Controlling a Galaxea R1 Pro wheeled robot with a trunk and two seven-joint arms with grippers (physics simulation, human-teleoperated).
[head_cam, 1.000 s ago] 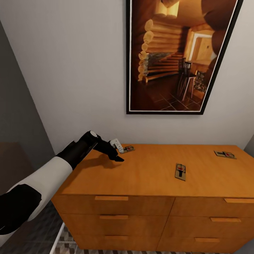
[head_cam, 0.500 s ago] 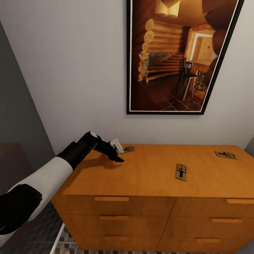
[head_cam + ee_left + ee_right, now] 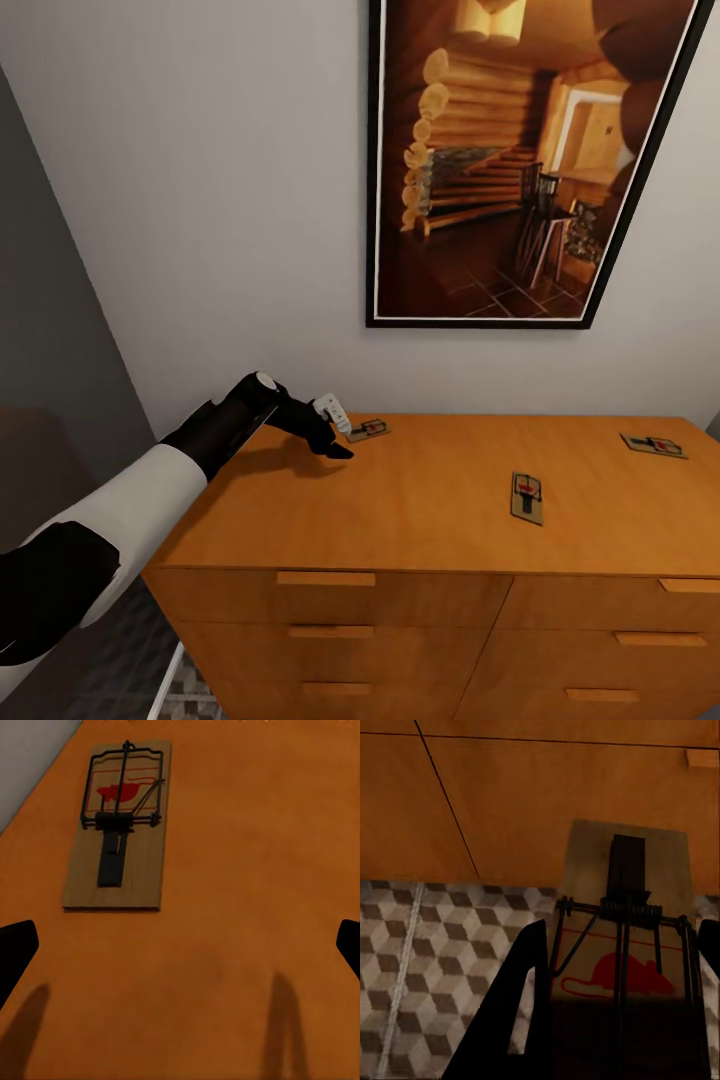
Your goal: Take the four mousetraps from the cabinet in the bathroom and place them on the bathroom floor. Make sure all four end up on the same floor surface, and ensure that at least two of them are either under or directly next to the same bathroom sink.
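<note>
Cabinet: wide low orange-brown wooden chest of drawers (image 3: 420, 520) against the pale wall, flat bar handles on its drawer fronts. This is your landmark.
Traps on cabinet top: three small flat tan wooden mousetraps with dark wire and a red mark. One near the cabinet's back-left corner (image 3: 368, 430), one about mid-top (image 3: 527, 497), one toward the back-right end (image 3: 653, 445).
Left gripper: your left gripper (image 3: 338, 432) hovers low over the cabinet top, just beside the back-left trap. In the left wrist view its black fingertips (image 3: 16, 949) stand wide apart at the frame edges — spread, with nothing between them. That trap (image 3: 118, 829) lies flat ahead of the fingers and toward one side, not touching them.
Right gripper: your right gripper (image 3: 619, 1020) is clamped on a fourth mousetrap (image 3: 626, 937) — dark fingers flank the board on both sides. The red mouse mark and wire bail sit near the fingers, the plain end of the board pointing away.
Floor: square tiles with a brown, beige and white cube pattern (image 3: 435, 960) lie beyond the held trap, at the foot of the cabinet's front (image 3: 532, 802).
Wall: a large black-framed picture of a log interior (image 3: 500, 160) hangs above the cabinet.
</note>
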